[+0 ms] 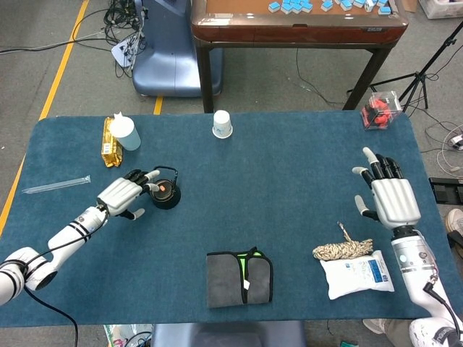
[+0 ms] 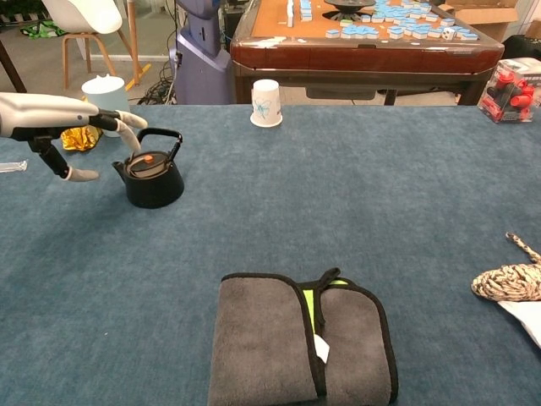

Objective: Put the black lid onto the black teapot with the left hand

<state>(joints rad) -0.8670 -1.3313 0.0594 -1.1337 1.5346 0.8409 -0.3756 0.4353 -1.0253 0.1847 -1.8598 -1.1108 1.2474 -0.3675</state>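
Observation:
The black teapot (image 1: 166, 195) (image 2: 153, 177) stands on the blue cloth at the left, handle upright. Its black lid (image 1: 166, 191) (image 2: 147, 162) with an orange knob sits on the pot's mouth. My left hand (image 1: 124, 194) (image 2: 59, 127) hovers just to the pot's left, fingers spread, holding nothing, two fingertips over the pot's lid. My right hand (image 1: 388, 195) is raised over the table's right side, open and empty; the chest view does not show it.
A white paper cup (image 1: 222, 123) (image 2: 266, 102) stands at the back centre. A plastic cup (image 1: 126, 133) and a gold packet (image 1: 109, 142) lie behind the pot. A grey folded cloth (image 1: 240, 277) (image 2: 302, 347) sits at the front; rope (image 1: 343, 249) and a white packet (image 1: 358, 273) at the right.

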